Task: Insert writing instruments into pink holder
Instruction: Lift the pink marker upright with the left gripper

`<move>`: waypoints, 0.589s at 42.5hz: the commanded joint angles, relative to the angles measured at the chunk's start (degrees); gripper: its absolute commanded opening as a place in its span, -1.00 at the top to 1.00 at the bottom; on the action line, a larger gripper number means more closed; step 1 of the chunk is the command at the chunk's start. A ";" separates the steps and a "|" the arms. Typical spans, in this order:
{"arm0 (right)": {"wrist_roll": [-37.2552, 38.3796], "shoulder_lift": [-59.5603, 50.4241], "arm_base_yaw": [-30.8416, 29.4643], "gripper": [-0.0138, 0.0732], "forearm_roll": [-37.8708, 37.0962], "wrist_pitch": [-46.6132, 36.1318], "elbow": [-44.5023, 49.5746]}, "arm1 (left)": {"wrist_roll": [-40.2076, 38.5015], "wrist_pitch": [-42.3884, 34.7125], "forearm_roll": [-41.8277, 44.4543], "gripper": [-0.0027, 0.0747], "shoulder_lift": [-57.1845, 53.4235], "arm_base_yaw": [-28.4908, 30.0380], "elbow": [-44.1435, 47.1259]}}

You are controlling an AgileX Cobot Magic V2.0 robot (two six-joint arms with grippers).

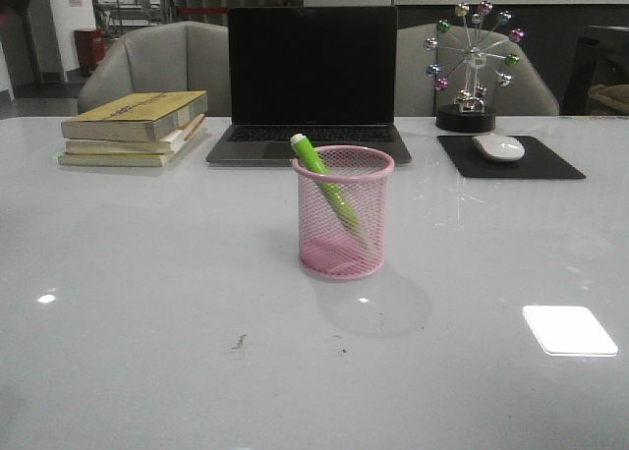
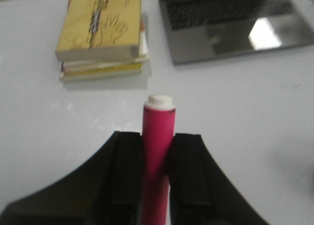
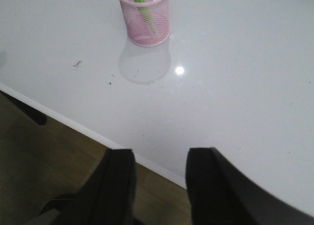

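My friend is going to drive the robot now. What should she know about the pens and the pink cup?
Left end effector: shut on the pink pen, white end pointing away from the wrist, above the table near the books.
Right end effector: open, holding nothing, over the table's near edge.
Pink cup: upright, mid-table, before the laptop.
Done: green pen leans inside the cup.
Left: put the pink pen in the cup.

Pink, green and black on a glossy white counter (image 1: 147,352)

Pink mesh cup (image 1: 342,212) with a lime pen (image 1: 324,180), white-tipped; black left gripper (image 2: 157,178) clasping a magenta pen (image 2: 157,146); yellow books (image 1: 138,126).
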 commanded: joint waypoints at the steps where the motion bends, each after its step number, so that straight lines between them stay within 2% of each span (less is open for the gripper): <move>1: -0.16 0.24 -0.33 -0.18 -0.05 -3.80 -1.58 | 0.10 -15.87 -3.74 0.70 -5.11 -4.02 3.74; 7: -0.16 0.24 -0.33 -0.18 -0.05 -3.76 -1.58 | 0.10 -29.62 -4.00 0.70 -5.38 -13.24 8.72; 12: -0.16 0.24 -0.33 -0.18 -0.05 -3.76 -1.58 | 0.10 -38.43 -4.00 0.70 -2.47 -20.67 9.34; 15: -0.16 0.24 -0.33 -0.18 -0.05 -3.71 -1.58 | 0.10 -46.97 -4.00 0.70 0.93 -24.96 9.34; 21: -0.16 0.24 -0.33 -0.18 -0.05 -3.65 -1.58 | -0.57 -61.77 -3.90 0.70 8.61 -30.72 8.88; 25: -0.16 0.24 -0.33 -0.18 -0.05 -3.59 -1.58 | -2.78 -66.05 -3.90 0.70 14.11 -33.29 6.50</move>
